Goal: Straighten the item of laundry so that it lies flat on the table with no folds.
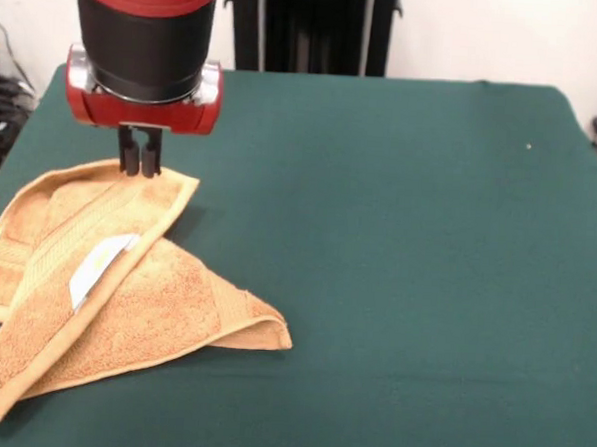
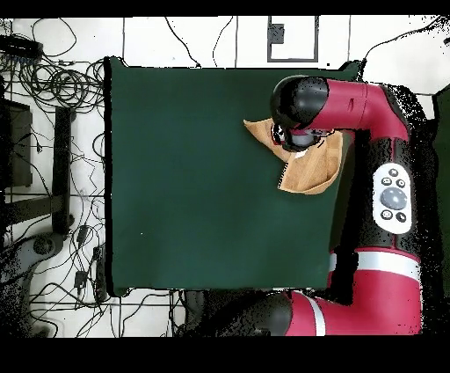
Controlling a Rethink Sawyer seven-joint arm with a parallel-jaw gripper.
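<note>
My red and black arm is hanging over the left part of the large rectangular table with its dark green felt-like surface (image 1: pixel 398 239), and only a towel is lying on the felt around me. My gripper (image 1: pixel 138 163) is holding its two short dark fingers close together over the far edge of the small tan, golden-orange terry-cloth towel (image 1: pixel 144 306); whether they are pinching the cloth I cannot tell. The towel is lying folded over itself in overlapping triangles near the table's front left corner, its white-yellow tag (image 1: pixel 98 265) showing on top. Tangled black cables (image 2: pixel 53 84) are lying on the pale floor beside the table.
</note>
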